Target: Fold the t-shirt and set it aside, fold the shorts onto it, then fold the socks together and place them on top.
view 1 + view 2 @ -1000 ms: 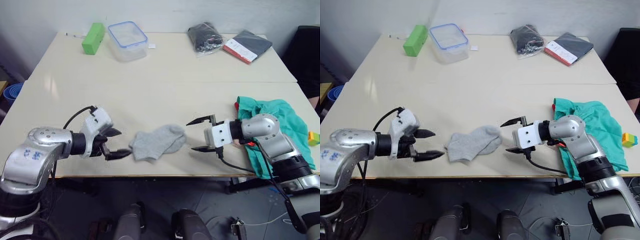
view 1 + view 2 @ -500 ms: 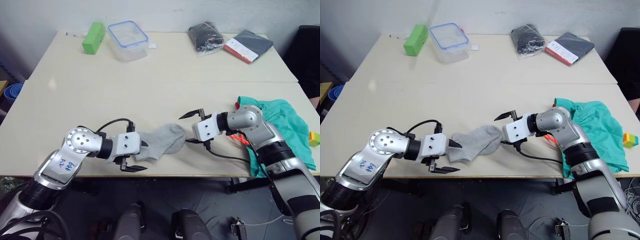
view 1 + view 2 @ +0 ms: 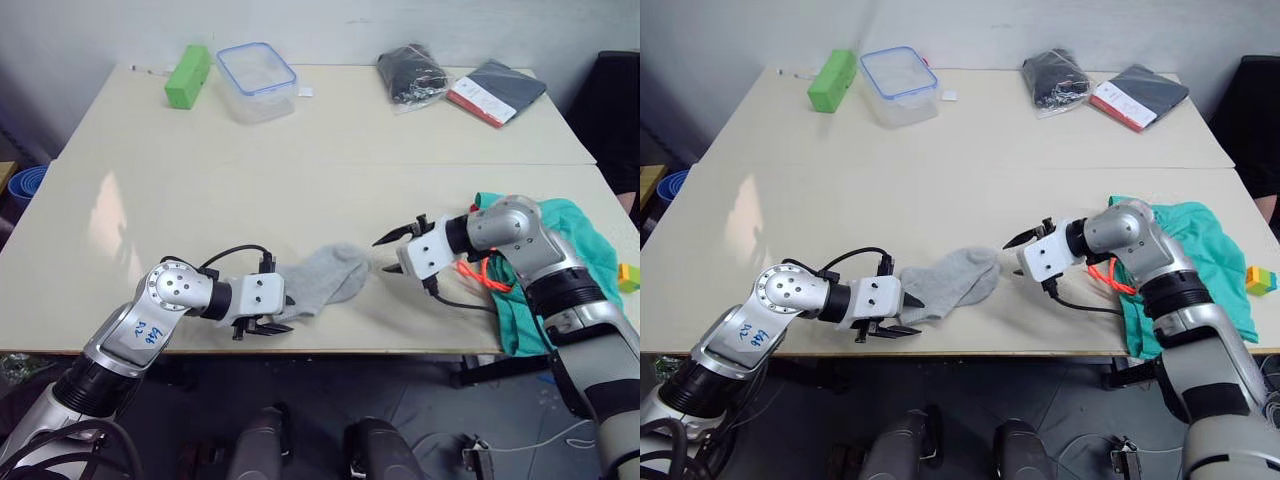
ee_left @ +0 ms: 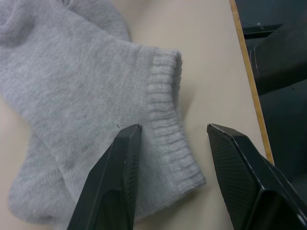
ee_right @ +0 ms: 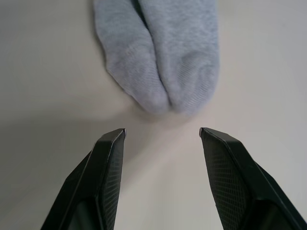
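The grey socks (image 3: 322,283) lie together near the table's front edge. My left gripper (image 3: 272,315) is open at their cuff end. In the left wrist view the ribbed cuff (image 4: 165,124) lies between the two fingers, and the left gripper (image 4: 170,127) has not closed on it. My right gripper (image 3: 388,252) is partly open just right of the toes and apart from them; the right wrist view shows the toes (image 5: 160,72) beyond the right gripper (image 5: 161,130). The teal shorts (image 3: 580,245) with orange drawstring (image 3: 476,272) lie at the right. The t-shirt is hidden.
At the back of the table (image 3: 300,180) stand a green box (image 3: 187,75), a clear plastic container (image 3: 256,80), a black bagged cloth (image 3: 410,72) and a dark flat packet (image 3: 497,90). A coloured block (image 3: 628,275) sits at the right edge. The socks lie close to the front edge.
My left gripper has swung in from the left and moved onto the socks' cuff. My right gripper has moved a little and partly closed near the toes.
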Motion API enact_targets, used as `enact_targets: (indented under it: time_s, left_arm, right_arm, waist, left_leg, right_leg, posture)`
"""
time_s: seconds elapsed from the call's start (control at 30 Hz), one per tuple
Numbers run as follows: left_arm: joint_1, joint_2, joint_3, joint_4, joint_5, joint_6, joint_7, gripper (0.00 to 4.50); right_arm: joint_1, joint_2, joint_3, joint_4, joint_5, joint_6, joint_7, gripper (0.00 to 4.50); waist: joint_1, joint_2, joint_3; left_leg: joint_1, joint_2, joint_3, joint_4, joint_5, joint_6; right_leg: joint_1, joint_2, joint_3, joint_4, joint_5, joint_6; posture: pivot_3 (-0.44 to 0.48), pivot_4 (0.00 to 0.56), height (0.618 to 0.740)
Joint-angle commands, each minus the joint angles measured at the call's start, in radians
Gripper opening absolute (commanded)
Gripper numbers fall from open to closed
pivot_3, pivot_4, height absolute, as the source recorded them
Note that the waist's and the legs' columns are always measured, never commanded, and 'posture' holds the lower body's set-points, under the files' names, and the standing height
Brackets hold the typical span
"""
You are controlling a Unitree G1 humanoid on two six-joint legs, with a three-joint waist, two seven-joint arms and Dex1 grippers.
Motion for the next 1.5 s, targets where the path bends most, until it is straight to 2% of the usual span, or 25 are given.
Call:
enact_targets:
  time_s: [0.03,0.07,0.17,0.33,0.47,0.53,0.7,0.73,0.93,1.03,1.13,1.27,1.5]
  left_arm:
    - [-0.024,-0.014,0.006,0.003,0.01,0.001,0.001,2.27]
    - [-0.028,-0.016,0.006,0.006,0.011,0.004,0.0,2.27]
    - [-0.029,-0.02,0.013,0.009,0.005,0.011,-0.003,1.69]
    - [-0.032,-0.019,0.014,0.016,0.006,0.01,-0.006,0.08]
    - [-0.029,-0.023,0.021,0.024,0.006,0.015,0.005,0.03]
    - [-0.028,-0.025,0.024,0.03,0.009,0.012,0.008,0.0]
    - [-0.022,-0.027,0.026,0.039,0.013,0.003,0.011,0.0]
    - [-0.022,-0.027,0.026,0.041,0.014,0.0,0.011,0.0]
    - [-0.025,-0.033,0.021,0.054,0.021,-0.012,0.015,0.0]
    - [-0.027,-0.032,0.022,0.06,0.026,-0.017,0.016,0.0]
    - [-0.025,-0.03,0.025,0.063,0.027,-0.018,0.018,0.0]
    - [-0.024,-0.028,0.032,0.065,0.027,-0.019,0.018,0.0]
    - [-0.024,-0.028,0.035,0.059,0.027,-0.014,0.017,0.0]
  right_arm:
    - [-0.036,0.043,-0.024,0.002,0.044,0.028,-0.006,2.49]
    - [-0.034,0.054,-0.02,0.004,0.042,0.03,-0.005,2.49]
    - [-0.029,0.078,-0.009,0.022,0.011,0.017,-0.026,2.45]
    - [-0.028,0.107,0.004,0.053,-0.033,-0.003,-0.084,2.45]
    - [-0.022,0.115,0.011,0.059,-0.036,-0.001,-0.097,2.45]
    - [-0.021,0.112,0.015,0.058,-0.038,-0.008,-0.095,1.91]
    - [-0.019,0.117,0.014,0.058,-0.024,0.009,-0.08,0.19]
    - [-0.018,0.121,0.016,0.059,-0.023,0.014,-0.077,0.08]
    - [-0.021,0.154,0.022,0.091,-0.039,0.036,-0.088,0.08]
    - [-0.009,0.174,-0.019,0.024,0.068,0.202,0.002,0.08]
    - [0.009,0.166,-0.031,-0.041,0.116,0.315,0.057,1.0]
    - [0.037,0.168,-0.035,-0.086,0.113,0.425,0.042,2.41]
    - [0.043,0.198,-0.019,-0.018,0.052,0.446,-0.033,2.41]
  waist:
    - [-0.001,0.0,0.0]
    - [-0.001,0.0,0.0]
    - [0.001,0.0,0.0]
    - [0.004,0.0,0.0]
    - [0.003,0.0,0.0]
    - [0.003,0.0,0.0]
    - [0.003,0.0,0.0]
    - [0.003,0.0,0.0]
    - [0.003,0.0,0.0]
    - [0.003,0.0,0.0]
    - [0.003,0.0,0.0]
    - [0.003,0.0,0.0]
    - [0.002,0.0,0.0]
  left_leg:
    - [0.0,0.0,0.0,0.0,0.0,0.0]
    - [0.0,0.0,0.0,0.0,0.0,0.0]
    - [0.0,0.0,0.0,0.0,0.0,0.0]
    - [0.0,0.0,0.0,0.0,0.0,0.0]
    - [0.0,0.0,0.0,0.0,0.0,0.0]
    - [0.0,0.0,0.0,0.0,0.0,0.0]
    - [0.0,0.0,0.0,0.0,0.0,0.0]
    - [0.0,0.0,0.0,0.0,0.0,0.0]
    - [0.0,0.0,0.0,0.0,0.0,0.0]
    - [0.0,0.0,0.0,0.0,0.0,0.0]
    - [0.0,0.0,0.0,0.0,0.0,0.0]
    - [0.0,0.0,-0.001,0.001,0.0,0.0]
    - [0.0,0.0,-0.001,0.0,0.0,0.0]
  right_leg:
    - [0.0,0.0,0.0,0.0,0.0,0.0]
    - [0.0,0.0,0.0,0.0,0.0,0.0]
    - [0.0,0.0,0.0,0.001,0.0,0.0]
    - [0.0,0.0,0.0,0.001,0.0,0.0]
    - [0.0,0.0,0.0,0.001,0.0,0.0]
    - [0.0,0.0,0.0,0.001,0.0,0.0]
    - [0.0,0.0,0.0,0.001,0.0,0.0]
    - [0.0,0.0,0.0,0.001,0.0,0.0]
    - [0.0,0.0,0.0,0.001,0.0,0.0]
    - [0.0,0.0,0.0,0.001,0.0,0.0]
    - [0.0,0.0,0.0,0.001,0.0,0.0]
    - [0.0,0.0,0.0,0.002,0.0,0.0]
    - [0.0,0.0,0.0,0.002,0.0,0.0]
  posture:
    - [0.0,0.15,0.74]
    - [0.0,0.15,0.74]
    - [0.0,0.15,0.74]
    - [0.0,0.15,0.74]
    - [0.0,0.15,0.74]
    - [0.0,0.15,0.74]
    - [0.0,0.15,0.74]
    - [0.0,0.15,0.74]
    - [0.0,0.15,0.74]
    - [0.0,0.15,0.74]
    - [0.0,0.15,0.74]
    - [0.0,0.15,0.74]
    - [0.0,0.15,0.74]
